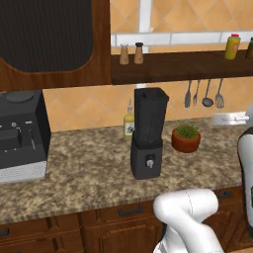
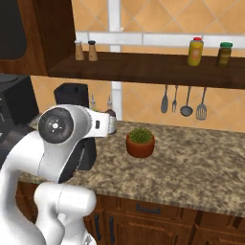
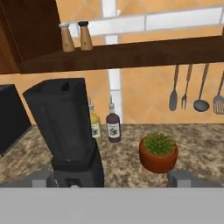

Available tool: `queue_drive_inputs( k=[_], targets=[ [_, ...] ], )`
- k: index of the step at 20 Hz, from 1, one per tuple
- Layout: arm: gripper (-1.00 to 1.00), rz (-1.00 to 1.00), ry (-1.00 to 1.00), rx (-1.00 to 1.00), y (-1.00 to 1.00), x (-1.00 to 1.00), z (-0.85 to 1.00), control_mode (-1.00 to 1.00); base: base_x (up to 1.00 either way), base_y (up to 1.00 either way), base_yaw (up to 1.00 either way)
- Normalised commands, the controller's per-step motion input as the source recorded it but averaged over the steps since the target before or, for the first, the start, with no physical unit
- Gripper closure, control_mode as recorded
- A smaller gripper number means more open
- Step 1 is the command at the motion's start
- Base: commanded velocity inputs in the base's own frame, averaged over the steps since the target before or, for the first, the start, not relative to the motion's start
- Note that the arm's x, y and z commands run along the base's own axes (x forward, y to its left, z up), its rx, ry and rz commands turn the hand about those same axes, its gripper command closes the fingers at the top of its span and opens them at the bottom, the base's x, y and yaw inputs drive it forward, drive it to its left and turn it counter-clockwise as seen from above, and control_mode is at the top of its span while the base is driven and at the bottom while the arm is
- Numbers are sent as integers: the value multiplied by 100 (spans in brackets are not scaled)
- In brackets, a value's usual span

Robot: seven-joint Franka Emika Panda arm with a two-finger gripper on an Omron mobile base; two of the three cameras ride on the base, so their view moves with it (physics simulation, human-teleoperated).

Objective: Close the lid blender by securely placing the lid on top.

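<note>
I see one blender (image 1: 147, 133) on the counter (image 1: 89, 168), no lid on the jar's rim, with one potted plant (image 1: 186, 139) just right of it; the bottle labels are too blurred for me to read. My hand view shows two bottles (image 3: 113, 126) behind the blender — the left base view shows one. The gripper (image 3: 112, 179) stands wide open, empty, fingertips (image 3: 183, 178) either side of the blender's base.

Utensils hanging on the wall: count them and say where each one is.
4, in a row under the shelf: spatula, fork, ladle, slotted turner at the frame edge; more may hang beyond.
</note>
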Motion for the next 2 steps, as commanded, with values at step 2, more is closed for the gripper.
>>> queue_drive_inputs(
  k=[2],
  targets=[
    [-100,2,0,1,-35,-19,0,-100,0,0,0]
  ],
)
